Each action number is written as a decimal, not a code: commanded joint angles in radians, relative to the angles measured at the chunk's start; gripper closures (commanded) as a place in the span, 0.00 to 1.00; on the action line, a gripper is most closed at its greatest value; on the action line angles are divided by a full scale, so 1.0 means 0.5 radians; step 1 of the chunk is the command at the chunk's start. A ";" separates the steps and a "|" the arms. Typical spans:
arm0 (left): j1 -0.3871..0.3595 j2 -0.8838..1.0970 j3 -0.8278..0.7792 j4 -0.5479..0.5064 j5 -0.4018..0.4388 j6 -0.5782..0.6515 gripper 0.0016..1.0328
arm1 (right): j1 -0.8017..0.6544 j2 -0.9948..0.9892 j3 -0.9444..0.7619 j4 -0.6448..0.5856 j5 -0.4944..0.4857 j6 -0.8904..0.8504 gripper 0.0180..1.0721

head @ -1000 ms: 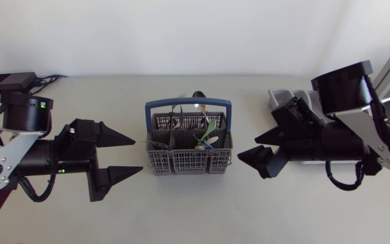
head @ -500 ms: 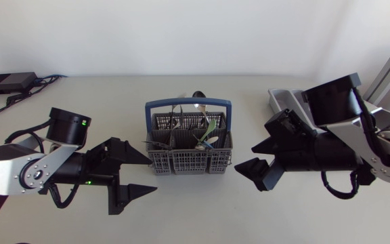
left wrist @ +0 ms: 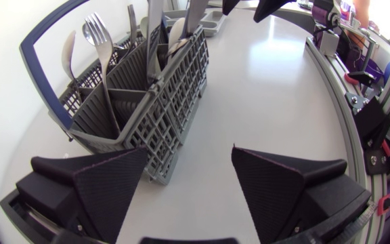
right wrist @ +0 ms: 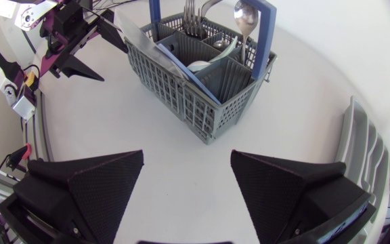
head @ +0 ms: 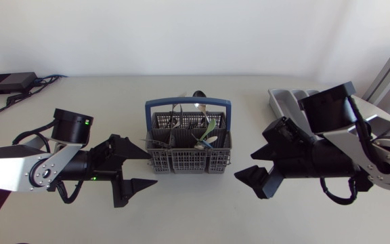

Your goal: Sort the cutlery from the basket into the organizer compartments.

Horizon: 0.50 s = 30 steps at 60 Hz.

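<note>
Left gripper (head: 151,171): matte black wedge fingers spread wide, holding nothing, just beside the grey plastic lattice basket with blue handle (head: 188,161). Steel forks and spoons (head: 198,135) stand inside the basket. Right gripper (head: 246,165), equally wide and empty, is near its opposite side; the grey ridged organizer tray (head: 283,99) lies beyond that arm.

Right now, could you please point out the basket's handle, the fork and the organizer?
basket handle (head: 219,103): head view, its blue top bar.
fork (left wrist: 95,34): left wrist view, its tines.
organizer (head: 279,100): head view, its grey rim.
</note>
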 commanded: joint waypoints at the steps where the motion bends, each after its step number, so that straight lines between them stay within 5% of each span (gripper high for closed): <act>1: 0.025 0.026 0.005 0.057 -0.008 0.041 0.16 | 0.021 -0.019 -0.048 -0.001 0.008 -0.034 0.12; 30: -0.033 -0.351 -0.105 0.020 -0.044 -0.078 0.14 | 0.024 -0.037 -0.091 0.002 0.008 -0.061 0.10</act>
